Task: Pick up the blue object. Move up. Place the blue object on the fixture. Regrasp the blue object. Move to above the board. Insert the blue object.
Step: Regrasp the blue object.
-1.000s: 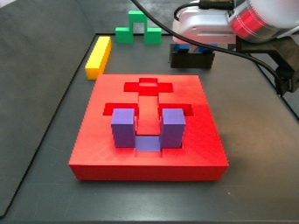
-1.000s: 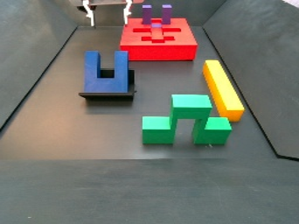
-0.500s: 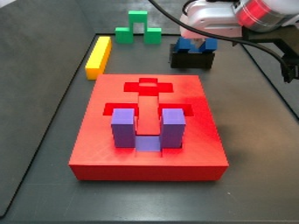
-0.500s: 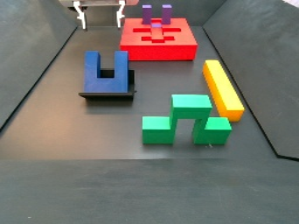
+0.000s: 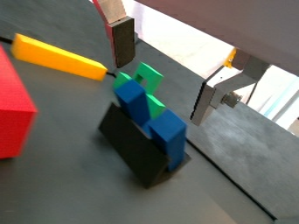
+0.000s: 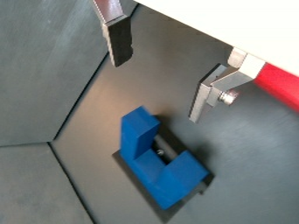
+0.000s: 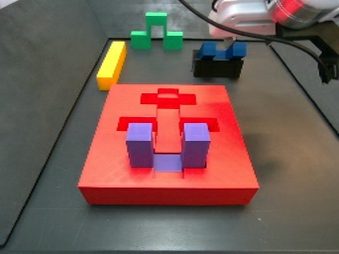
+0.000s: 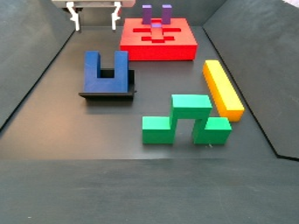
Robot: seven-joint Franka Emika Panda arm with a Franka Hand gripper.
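Above the fixture (image 7: 219, 67), where the blue object (image 6: 158, 159) is leaned, the gripper (image 6: 163, 66) is held wide open and empty; a skewed regrasp could be caused by an off-centre descent, tipping the block.

Purple block (image 7: 169, 147), green block (image 8: 184, 120), yellow bar (image 8: 223, 87).

A side view looks from the board's (image 7: 167, 139) end, high and close, toward the far fixture (image 7: 217, 65). A side view faces the opposite way, with the green block (image 8: 183, 119) near and the board far. Both wrist views look past the claw (image 6: 170, 68) onto the blue object (image 6: 158, 161), very near. All views share the fixture.
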